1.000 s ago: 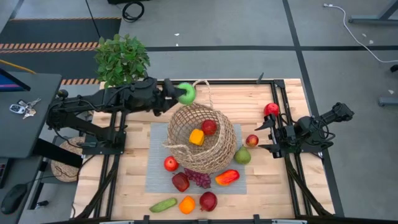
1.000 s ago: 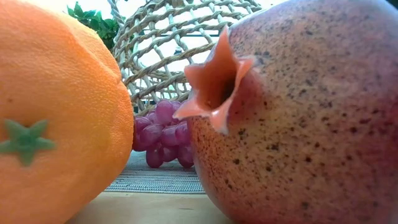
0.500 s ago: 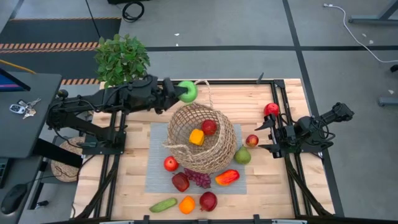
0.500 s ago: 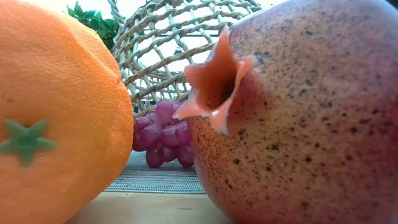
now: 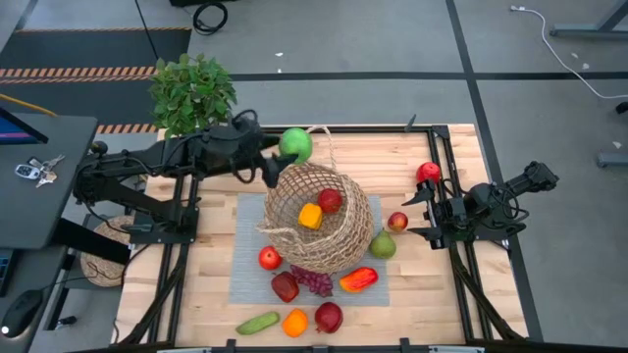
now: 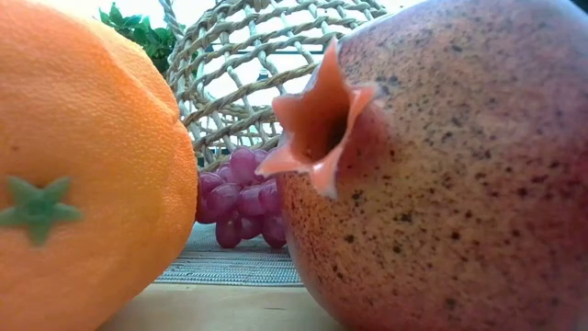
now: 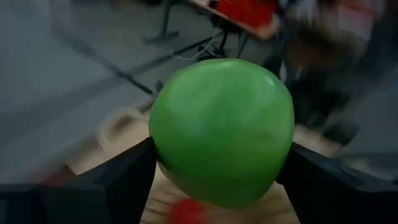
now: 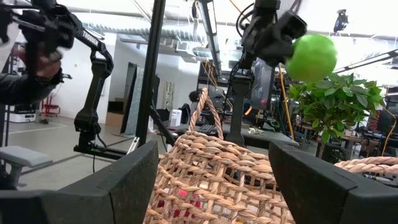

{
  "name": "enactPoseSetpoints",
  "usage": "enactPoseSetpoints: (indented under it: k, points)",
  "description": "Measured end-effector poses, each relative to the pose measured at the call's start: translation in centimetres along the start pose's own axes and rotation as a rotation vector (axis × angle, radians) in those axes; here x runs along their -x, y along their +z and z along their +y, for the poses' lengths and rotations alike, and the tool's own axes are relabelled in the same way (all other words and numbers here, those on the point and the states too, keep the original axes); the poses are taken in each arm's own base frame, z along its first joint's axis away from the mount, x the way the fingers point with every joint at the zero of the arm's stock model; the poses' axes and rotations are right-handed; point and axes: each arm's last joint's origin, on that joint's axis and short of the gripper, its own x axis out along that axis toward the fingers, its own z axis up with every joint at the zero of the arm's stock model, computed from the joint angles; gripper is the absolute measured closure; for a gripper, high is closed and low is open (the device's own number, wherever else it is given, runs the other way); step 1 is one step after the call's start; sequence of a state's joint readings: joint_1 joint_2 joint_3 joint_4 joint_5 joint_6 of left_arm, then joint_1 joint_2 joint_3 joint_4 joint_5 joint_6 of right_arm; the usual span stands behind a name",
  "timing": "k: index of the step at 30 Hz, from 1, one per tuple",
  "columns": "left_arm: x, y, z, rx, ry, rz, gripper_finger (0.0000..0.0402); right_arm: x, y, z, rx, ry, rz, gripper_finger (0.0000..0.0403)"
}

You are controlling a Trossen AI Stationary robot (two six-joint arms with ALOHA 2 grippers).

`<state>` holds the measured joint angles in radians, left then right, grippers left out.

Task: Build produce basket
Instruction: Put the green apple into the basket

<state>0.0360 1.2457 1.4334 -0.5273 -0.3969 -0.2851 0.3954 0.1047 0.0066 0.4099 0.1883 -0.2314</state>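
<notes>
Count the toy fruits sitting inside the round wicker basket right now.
2: a yellow-orange fruit near the middle of the round tan wicker basket, and a round red fruit just beside it. More may be hidden under the weave.

The round tan basket (image 5: 320, 221) is rough open-weave wicker, standing on a matt grey woven cloth mat (image 5: 247, 257) over the pale, smooth-planked wooden desk (image 5: 432, 294). The round green apple (image 7: 222, 130) looks like smooth, faintly glossy plastic. The speckled red pomegranate (image 6: 450, 175) and the dimpled orange (image 6: 87, 175) have matt, finely textured skins.
</notes>
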Motion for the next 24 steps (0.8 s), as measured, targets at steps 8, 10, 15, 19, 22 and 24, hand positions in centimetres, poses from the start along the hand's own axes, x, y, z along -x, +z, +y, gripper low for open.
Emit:
enactPoseSetpoints:
  k: [8, 10, 15, 19, 22, 24]
  points:
    - [0.0, 0.0, 0.0, -0.581, 0.001, -0.003, 0.0083, 0.0, 0.0, 0.0, 0.000, 0.000, 0.000, 0.0093]
    - [0.0, 0.0, 0.0, -0.575, 0.000, -0.002, 0.0083, 0.0, 0.0, 0.0, 0.000, 0.000, 0.000, 0.0093]
    - [0.0, 0.1, 0.0, -0.477, -0.002, -0.006, 0.0083, 0.0, 0.0, 0.0, 0.000, 0.000, 0.000, 0.0093]
    - [0.0, 0.0, 0.0, -0.472, 0.000, -0.001, 0.0083, 0.0, 0.0, 0.0, 0.000, 0.000, 0.000, 0.0093]
    - [-0.5, -0.4, -0.2, -0.466, -0.046, 0.038, 0.0083, 0.0, 0.0, 0.0, 0.000, 0.000, 0.000, 0.0093]
    - [-1.3, -1.2, -0.5, -0.485, -0.112, 0.100, 0.0083, 0.0, 0.0, 0.0, 0.000, 0.000, 0.000, 0.0093]
